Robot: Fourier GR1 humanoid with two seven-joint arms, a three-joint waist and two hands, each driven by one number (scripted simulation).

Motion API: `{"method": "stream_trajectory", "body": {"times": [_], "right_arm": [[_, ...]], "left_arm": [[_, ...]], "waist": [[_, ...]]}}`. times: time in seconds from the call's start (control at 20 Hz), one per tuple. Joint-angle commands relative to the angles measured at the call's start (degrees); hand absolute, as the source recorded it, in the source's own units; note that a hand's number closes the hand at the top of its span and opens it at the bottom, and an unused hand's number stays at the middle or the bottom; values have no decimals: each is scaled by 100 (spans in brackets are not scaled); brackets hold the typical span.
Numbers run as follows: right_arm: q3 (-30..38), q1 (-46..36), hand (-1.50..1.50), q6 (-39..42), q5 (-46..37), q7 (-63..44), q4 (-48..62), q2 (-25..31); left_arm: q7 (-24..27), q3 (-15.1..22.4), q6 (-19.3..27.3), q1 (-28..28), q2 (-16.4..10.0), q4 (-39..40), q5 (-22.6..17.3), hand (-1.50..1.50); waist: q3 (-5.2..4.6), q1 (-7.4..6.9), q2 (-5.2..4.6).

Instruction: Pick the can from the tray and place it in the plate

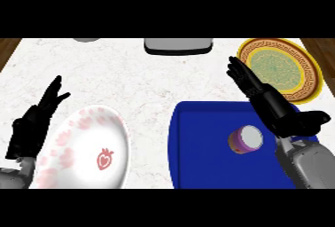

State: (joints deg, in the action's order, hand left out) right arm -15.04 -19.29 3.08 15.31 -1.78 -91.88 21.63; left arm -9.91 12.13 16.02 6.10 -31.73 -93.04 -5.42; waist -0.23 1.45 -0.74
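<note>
A small can (247, 138) with a purple rim and pale top lies on the blue tray (203, 150) at the lower right. My right hand (278, 111) is over the tray's right part, just right of and above the can, fingers straight and stretched toward the far side. It does not touch the can. A white plate (88, 150) with pink marks and a red strawberry sits at the lower left. My left hand (36, 122) rests open beside the plate's left edge, fingers up.
A yellow patterned plate (281, 66) sits at the far right, just beyond my right fingertips. A dark grey box (178, 45) stands at the counter's far edge, with a grey object (86, 39) partly cut off to its left. Wooden floor shows at both far corners.
</note>
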Motion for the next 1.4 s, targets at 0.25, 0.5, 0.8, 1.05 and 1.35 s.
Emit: {"method": "stream_trajectory", "body": {"times": [0.25, 0.5, 0.8, 1.05, 1.35], "right_arm": [[1970, 1224, 150, 481, 1219, 1043, 619, 557], [2292, 1821, -150, -1386, -178, 2034, 863, 124], [1700, 2747, -150, -635, -1045, 3273, 1198, 229], [1397, 3227, -150, -862, -1703, 2518, 283, 505], [1355, 3102, -150, -722, -2185, 1679, -131, 624]], "left_arm": [[134, -544, -165, -110, 561, 528, -751, 0], [132, -408, -155, -127, 852, 714, -832, 0], [224, -567, -677, 346, 918, 1321, -899, 0], [231, -648, -695, 479, 1037, 1518, -785, 0], [48, -560, -638, 290, 1242, 1070, -513, 0]], "waist": [[32, 5, 62], [47, 228, 63], [23, -84, 65], [17, -76, 76], [22, -142, 78]]}}
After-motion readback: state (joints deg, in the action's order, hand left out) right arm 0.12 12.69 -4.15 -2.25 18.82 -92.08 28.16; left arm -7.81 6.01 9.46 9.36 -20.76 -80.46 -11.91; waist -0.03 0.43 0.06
